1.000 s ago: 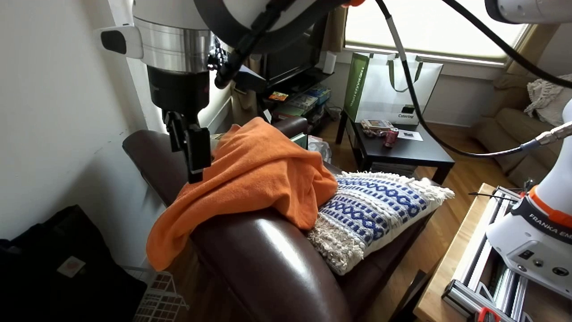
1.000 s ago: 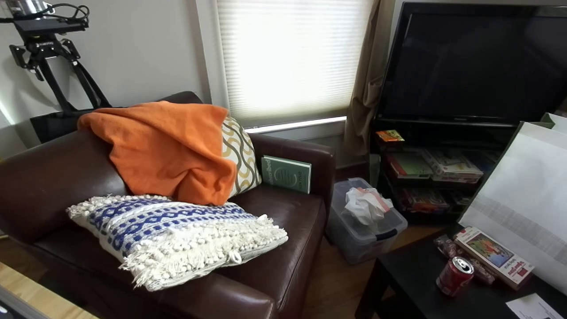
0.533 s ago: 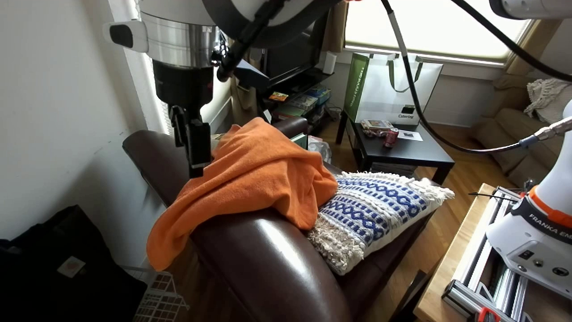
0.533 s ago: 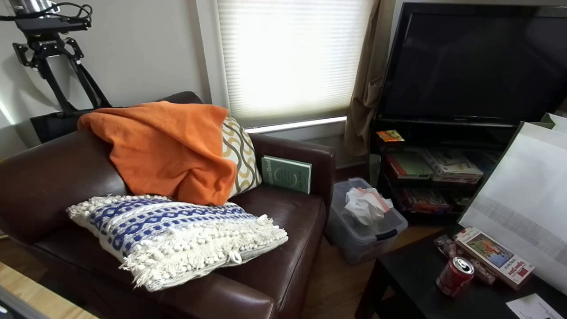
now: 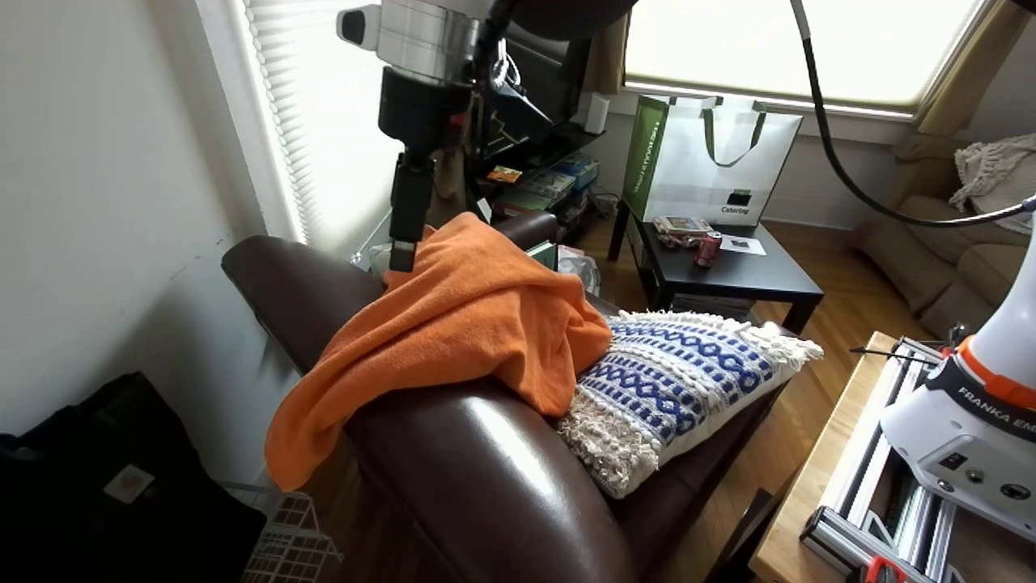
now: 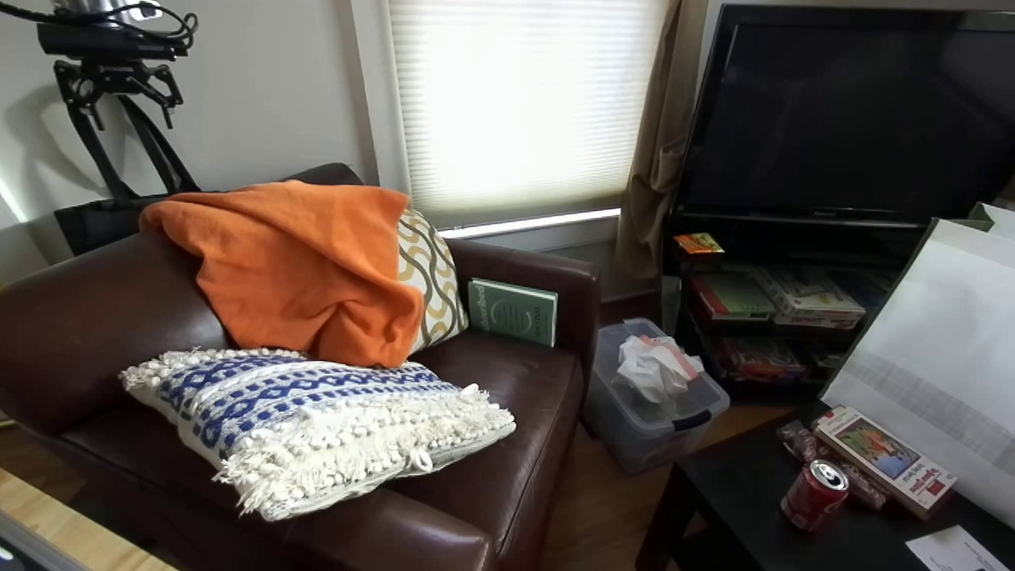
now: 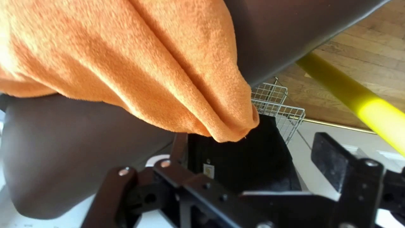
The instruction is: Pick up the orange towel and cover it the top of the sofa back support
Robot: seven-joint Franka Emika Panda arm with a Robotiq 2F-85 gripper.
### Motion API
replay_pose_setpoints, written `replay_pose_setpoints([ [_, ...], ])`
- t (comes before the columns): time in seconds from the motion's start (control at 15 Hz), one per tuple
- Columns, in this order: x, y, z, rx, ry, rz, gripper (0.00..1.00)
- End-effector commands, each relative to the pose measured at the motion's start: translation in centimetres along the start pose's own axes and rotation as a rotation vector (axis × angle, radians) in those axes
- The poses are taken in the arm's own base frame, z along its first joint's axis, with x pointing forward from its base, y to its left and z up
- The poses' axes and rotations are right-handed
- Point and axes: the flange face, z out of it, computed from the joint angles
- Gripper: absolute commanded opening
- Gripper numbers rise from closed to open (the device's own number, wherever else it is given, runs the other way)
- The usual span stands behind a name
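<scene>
A robot's smooth white base point(image 5: 991, 453) wears a bright orange ring point(image 5: 1004, 389) above a black band point(image 5: 994, 411) printed "FRANKA EM" in white capitals, the rest cut off at the edge of an exterior view. Dark round fittings point(image 5: 1016, 491) dot the base below. A black cable point(image 5: 818, 101), partly wrapped in a grey sleeve point(image 5: 800, 18), sweeps in a curve. Higher up, a silver metal cuff point(image 5: 429, 40) bears a white knob point(image 5: 372, 27) with a dark oval face, over a black collar point(image 5: 421, 109). The gripper point(image 6: 134, 124) is black and jointed, with shiny round screws point(image 7: 123, 171) in the wrist view.
</scene>
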Motion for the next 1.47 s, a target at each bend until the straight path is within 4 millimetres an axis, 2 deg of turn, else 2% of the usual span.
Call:
replay_pose_setpoints([
  [0.0,-5.8,1.7,-0.1,-0.034,-0.021,0.133,1.00],
  [0.27,-13.1,5.3,0.6,-0.141,-0.135,0.291,1.00],
  [0.47,-19.3,7.7,2.0,-0.128,-0.185,0.414,1.00],
  [0.67,-25.4,10.2,2.3,-0.155,-0.139,0.519,1.00],
  [0.73,-21.4,10.3,2.9,-0.139,-0.179,0.452,1.00],
  [0.87,-24.3,11.3,3.0,-0.152,-0.161,0.495,1.00],
  [0.93,-24.9,11.3,2.9,-0.155,-0.159,0.501,1.00],
  [1.07,-24.8,11.6,3.1,-0.170,-0.139,0.481,1.00],
  [1.2,-26.2,13.6,3.1,-0.253,-0.149,0.403,1.00],
  [1.4,-29.1,16.7,4.7,-0.249,-0.182,0.349,1.00],
])
